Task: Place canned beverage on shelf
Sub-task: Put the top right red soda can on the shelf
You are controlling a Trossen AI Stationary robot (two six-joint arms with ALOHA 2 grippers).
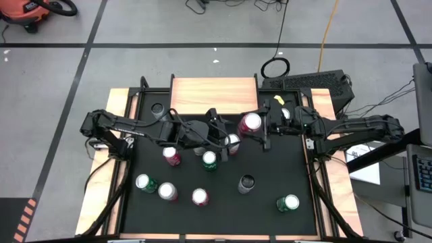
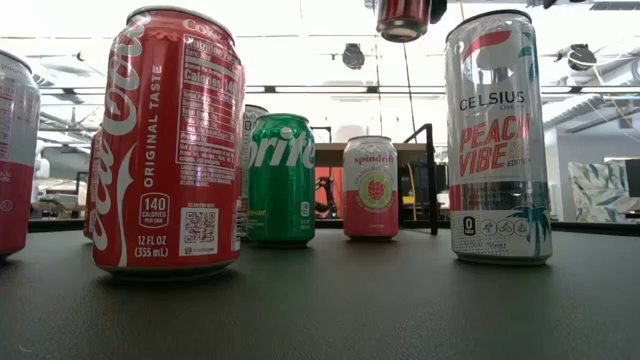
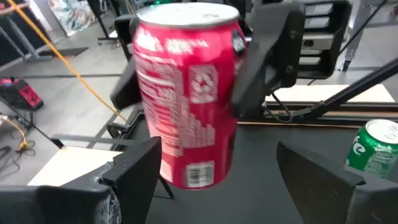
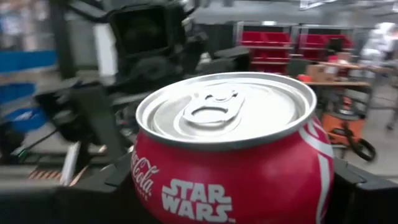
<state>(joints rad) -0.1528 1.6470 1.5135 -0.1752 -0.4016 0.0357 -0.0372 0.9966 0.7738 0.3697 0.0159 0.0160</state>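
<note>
Overhead, high view: right tool (image 1: 260, 128) grips a red can (image 1: 250, 123), held above the black mat (image 1: 270, 172) just in front of the shelf (image 1: 214, 94). The shelf top is bare wood at the worktop's far edge. Left tool (image 1: 226, 138) sits mid-mat, fingers spread and holding nothing, facing the red can with a silver-topped can (image 1: 232, 141) close by. Loose cans stand on the mat: a pink can (image 1: 171, 155), a green can (image 1: 210, 160), three in a near row (image 1: 167, 190), a dark can (image 1: 246, 183) and another green one (image 1: 288, 202).

Low view: Coke can (image 2: 168, 145), Sprite can (image 2: 280, 178), Spindrift can (image 2: 371, 187) and Celsius can (image 2: 498, 140) stand upright on the mat; the held can's base (image 2: 404, 20) hangs at the top edge.

Left wrist view: the red can (image 3: 186, 93) hangs clear of the mat, clamped by the other arm's fingers (image 3: 267, 56); own fingers (image 3: 130, 171) are wide apart and empty.

Right wrist view: the red can's lid (image 4: 225, 109) fills the frame, seated between the tool's own fingers.
</note>
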